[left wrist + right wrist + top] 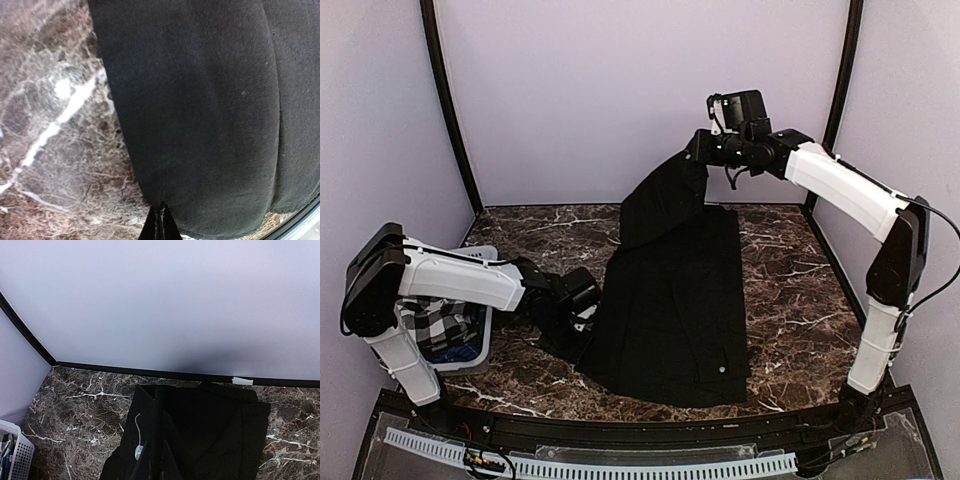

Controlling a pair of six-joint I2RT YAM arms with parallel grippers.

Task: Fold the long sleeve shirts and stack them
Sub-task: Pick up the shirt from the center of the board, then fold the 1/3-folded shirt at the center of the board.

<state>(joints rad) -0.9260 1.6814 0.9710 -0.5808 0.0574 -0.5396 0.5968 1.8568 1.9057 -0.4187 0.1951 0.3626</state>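
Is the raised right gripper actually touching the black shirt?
Touching: the top view shows the black shirt hanging in a taut peak straight from the right gripper.

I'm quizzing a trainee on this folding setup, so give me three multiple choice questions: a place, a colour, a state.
1. The white basket stands: A) left of the shirt, B) right of it, C) on it.
2. The shirt is: A) white, B) black, C) checked.
3. The right gripper holds shirt cloth: A) lying flat, B) raised, C) in the basket.
Answers: A, the top view shows it beyond the shirt's left edge; B, plain black cloth; B, cloth hangs from the gripper.
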